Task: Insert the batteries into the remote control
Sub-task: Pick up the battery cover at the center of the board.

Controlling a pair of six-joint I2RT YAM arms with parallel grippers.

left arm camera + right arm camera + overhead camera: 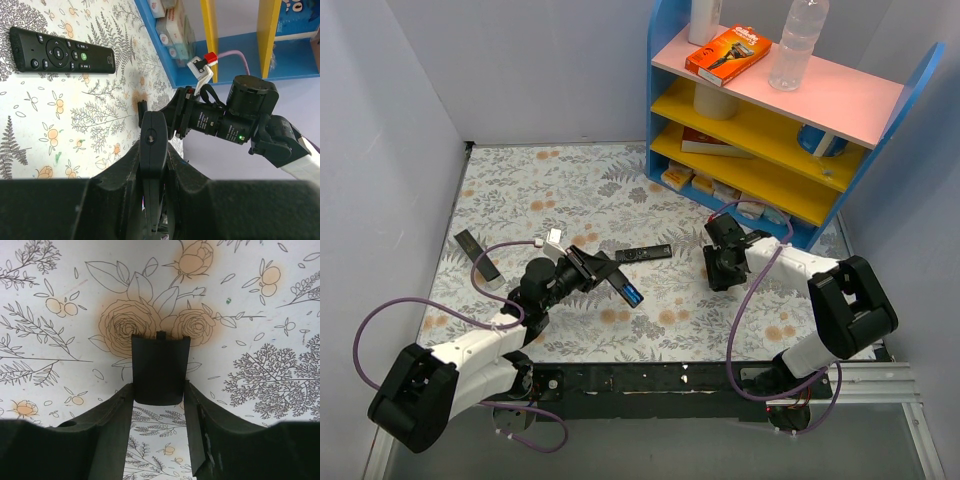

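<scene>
My left gripper (603,277) is shut on the slim black remote control (623,288) and holds it edge-on above the mat. A blue battery (633,296) shows at the remote's free end. In the left wrist view the remote (153,132) stands clamped between the fingers of the left gripper (153,157). My right gripper (723,268) hovers low over the mat at centre right. In the right wrist view it (159,392) is closing on a thin flat black cover strip (160,365) with a small tab at its far end. A second battery is not visible.
A black remote with light buttons (645,253) lies between the two grippers and also shows in the left wrist view (62,50). One dark bar-shaped item lies at the left. A blue shelf unit (817,226) with boxes and a bottle stands at the back right.
</scene>
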